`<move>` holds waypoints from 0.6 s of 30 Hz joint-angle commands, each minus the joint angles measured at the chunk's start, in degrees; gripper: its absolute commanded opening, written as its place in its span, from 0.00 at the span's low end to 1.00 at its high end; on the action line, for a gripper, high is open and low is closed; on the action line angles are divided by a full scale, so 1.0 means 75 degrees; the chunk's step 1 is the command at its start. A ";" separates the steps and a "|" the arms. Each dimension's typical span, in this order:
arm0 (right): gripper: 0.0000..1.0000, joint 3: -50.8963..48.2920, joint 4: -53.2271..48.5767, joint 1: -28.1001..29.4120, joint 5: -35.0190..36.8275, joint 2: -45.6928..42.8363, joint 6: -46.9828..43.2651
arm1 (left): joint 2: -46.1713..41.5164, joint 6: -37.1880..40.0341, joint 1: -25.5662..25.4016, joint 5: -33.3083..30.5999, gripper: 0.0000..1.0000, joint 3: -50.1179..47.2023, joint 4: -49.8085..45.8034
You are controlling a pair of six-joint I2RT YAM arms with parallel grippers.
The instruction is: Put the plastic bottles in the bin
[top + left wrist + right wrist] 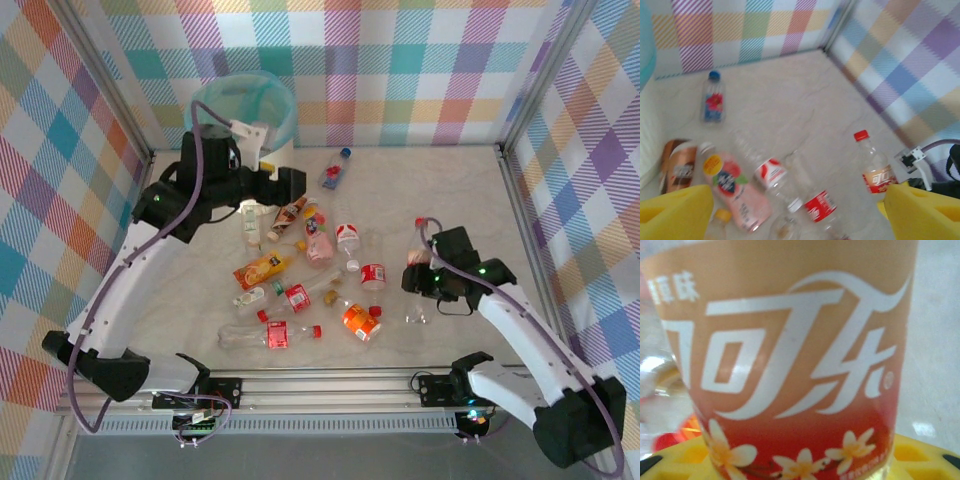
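Where the right arm reaches in from the near edge, the right gripper (418, 275) has its jaws drawn in on a red-capped bottle (420, 238), held upright to the right of the main scatter. Whether the bottle's base rests on the table (450, 180) I cannot tell. The right wrist camera sits close against its peach label, which has white lettering and small flowers, with the yellow fingers (922, 455) low at either side of it.

Left of that, the other plastic bottles (300, 295) lie scattered across the middle of the table. Nearest the front edge are 2: a clear bottle (270, 336) lying crosswise and an orange-labelled bottle (358, 320) just to its right. Farther in lie a yellow-labelled bottle (262, 268), a pink bottle (318, 245) and a brown bottle (288, 215). A blue-capped bottle (335, 170) lies apart, toward the back wall.

Beyond the scatter's far-left end, the left gripper (800, 212) hangs above the table. Its 2 yellow fingers are spread wide with nothing held between them.

Farthest back, the bin (240, 100) stands in the far-left corner against the checked wall. It is lined with a light teal bag and sits just past the left wrist.
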 commanded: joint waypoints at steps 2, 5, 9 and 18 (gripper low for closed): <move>0.53 0.1061 0.0462 0.0037 -0.0680 -0.0485 -0.0456 | 0.0719 -0.0867 -0.0115 0.1547 0.88 0.0860 -0.0213; 0.53 0.1645 0.1083 0.0043 -0.1559 -0.0499 -0.0476 | 0.1085 -0.1573 -0.0115 0.2536 0.86 0.1149 0.0452; 0.52 0.2013 0.2023 0.0083 -0.2417 -0.0493 -0.0381 | 0.1359 -0.2113 -0.0161 0.3352 0.85 0.1449 0.1100; 0.52 0.2113 0.3391 0.0288 -0.3871 -0.0308 -0.0623 | 0.1606 -0.2289 -0.0552 0.4061 0.87 0.1632 0.1299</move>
